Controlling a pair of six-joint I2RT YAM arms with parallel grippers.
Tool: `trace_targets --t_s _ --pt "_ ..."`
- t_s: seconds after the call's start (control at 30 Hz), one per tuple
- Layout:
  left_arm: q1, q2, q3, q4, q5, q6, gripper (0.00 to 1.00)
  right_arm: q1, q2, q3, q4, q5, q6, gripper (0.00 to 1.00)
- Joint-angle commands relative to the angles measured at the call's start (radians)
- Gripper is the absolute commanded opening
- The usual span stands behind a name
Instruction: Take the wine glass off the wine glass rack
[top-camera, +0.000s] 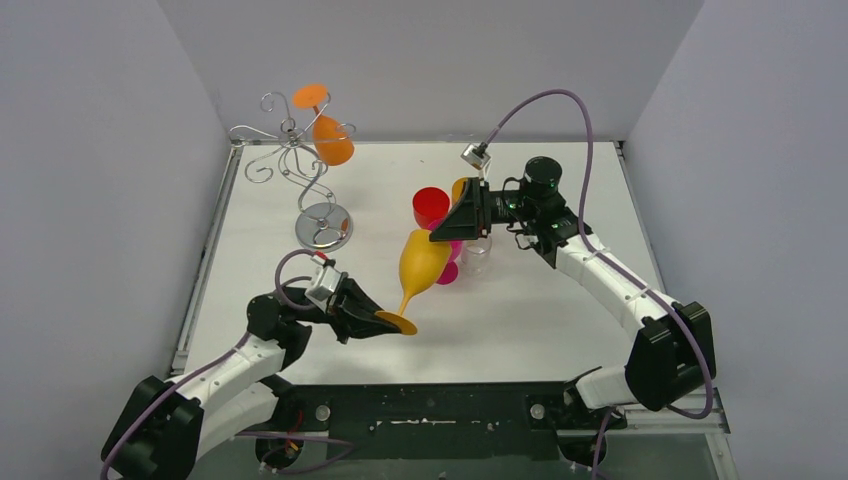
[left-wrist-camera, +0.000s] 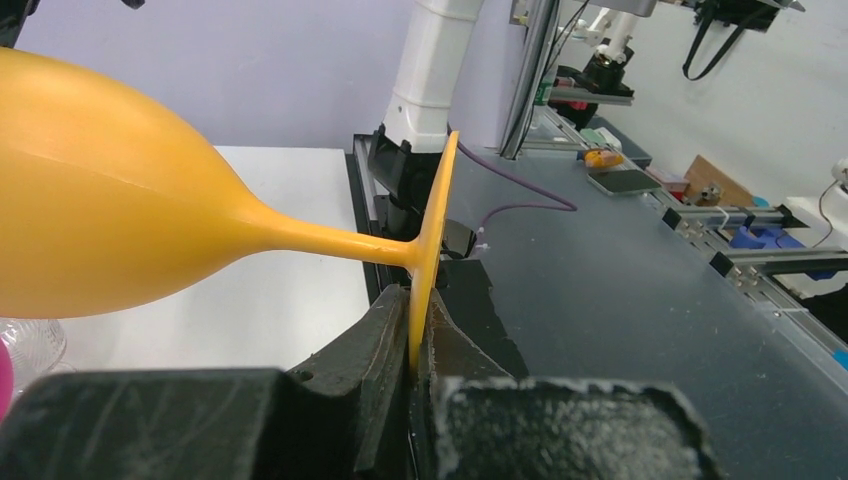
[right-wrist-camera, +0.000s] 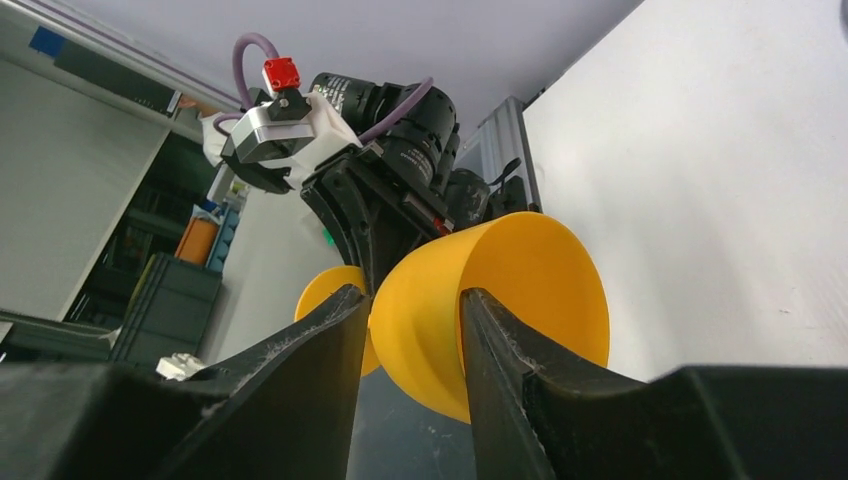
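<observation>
Foot of yellow wine glass (top-camera: 420, 262) clenched in left end effector (left-wrist-camera: 415, 322); right end effector (right-wrist-camera: 410, 312) straddles the bowl, grip unclear

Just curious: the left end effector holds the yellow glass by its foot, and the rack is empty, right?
No: the top view shows an orange glass hanging on the rack. The left end effector does hold the yellow glass by its foot.

Wine glass rack (top-camera: 323, 227) back left; cups (top-camera: 432, 208) mid-table, right of it.
</observation>
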Motion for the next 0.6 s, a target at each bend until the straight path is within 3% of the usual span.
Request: trace_targets --t_s 0.0,0.2,0.4,0.57 --pt "-0.007 0.011 0.051 0.07 -0.003 0.029 0.0 0.017 -0.009 -0.01 0.079 -0.084 0.04 0.39" --pt "-0.008 0.018 0.059 0.067 0.001 0.053 0.0 0.035 -0.003 0.0 0.087 -0.119 0.057 0.31" --pt "-0.008 0.026 0.066 0.068 0.007 0.066 0.0 0.049 0.006 0.005 0.089 -0.145 0.076 0.29" --pt "-0.008 0.026 0.068 0.05 0.008 0.07 0.0 0.047 -0.001 0.001 0.096 -0.146 0.093 0.2"
